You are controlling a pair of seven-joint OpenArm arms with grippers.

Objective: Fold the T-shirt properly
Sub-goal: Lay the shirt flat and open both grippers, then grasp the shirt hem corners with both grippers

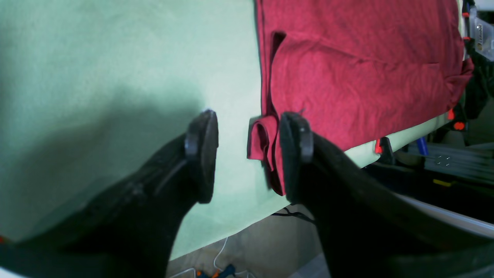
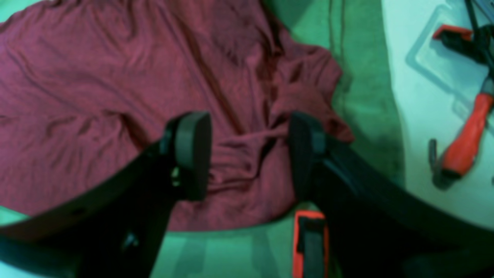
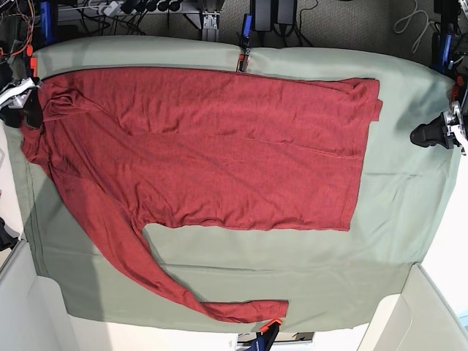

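The brick-red T-shirt (image 3: 219,146) lies spread flat on the sage-green cloth (image 3: 395,219), with one long sleeve (image 3: 146,270) trailing toward the near edge. My left gripper (image 3: 431,135) is open at the shirt's hem end, off its edge. In the left wrist view the left gripper (image 1: 249,154) shows a folded hem corner (image 1: 264,143) between its fingers, beside one pad, and the shirt (image 1: 359,77) beyond. My right gripper (image 3: 25,110) is open at the shoulder end. In the right wrist view the right gripper (image 2: 247,154) straddles bunched fabric of the shirt (image 2: 96,96).
Clamps hold the cloth at the table's edges: one at the far edge (image 3: 245,44), one at the near edge (image 3: 267,333), one under my right gripper (image 2: 310,239). An orange-handled clamp (image 2: 463,143) lies on the white surface beside the cloth. White panels (image 3: 431,314) stand at the near corners.
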